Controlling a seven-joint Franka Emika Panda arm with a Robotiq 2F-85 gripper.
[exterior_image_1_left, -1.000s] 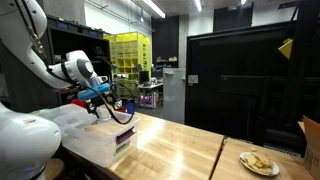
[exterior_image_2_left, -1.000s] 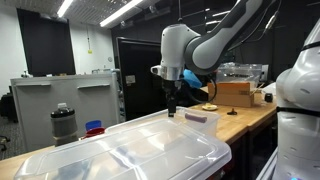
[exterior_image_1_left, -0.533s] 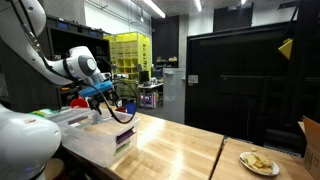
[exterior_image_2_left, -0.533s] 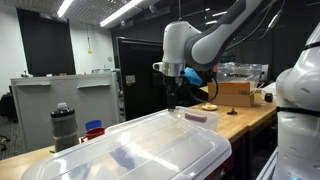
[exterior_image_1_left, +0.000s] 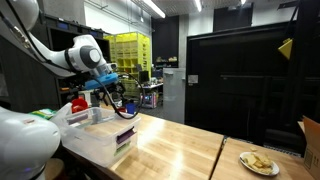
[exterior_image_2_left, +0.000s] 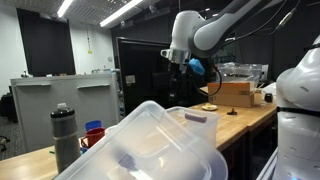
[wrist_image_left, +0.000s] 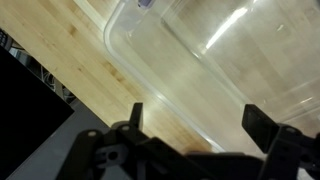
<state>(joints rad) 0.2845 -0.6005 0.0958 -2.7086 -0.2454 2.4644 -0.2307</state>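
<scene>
Change vs 1 s ago: the Robotiq gripper (exterior_image_1_left: 101, 92) rises from just over the clear rectangular plastic storage bin (exterior_image_1_left: 104, 146) to well above it. It hangs over the bin side away from the arm's base.

The translucent plastic lid (exterior_image_2_left: 150, 140) moves too. It lies flat on the bin 1 s and 0.5 s ago; now it is tilted, one long edge up off the bin and the opposite edge low. So the lid is no longer seated on the bin, but leans beside it.

Gripper state: in the wrist view the two fingers stand spread wide, with the wooden table and the clear bin's rim showing between them and nothing pinched. Neither exterior view shows whether a finger touches the lid rim, so what props up the raised edge is unclear.

Around the bin:
- it sits on the light wooden butcher-block table (exterior_image_1_left: 172, 146), unmoved across the frames
- small purple label (exterior_image_1_left: 124, 137) on the bin's side wall
- round plate with yellowish food (exterior_image_1_left: 258, 163) well away from the bin, at the table's far end
- dark cylindrical bottle (exterior_image_2_left: 66, 135) on the table, near the bin
- brown cardboard box (exterior_image_2_left: 238, 93) behind the bin, past the arm
</scene>
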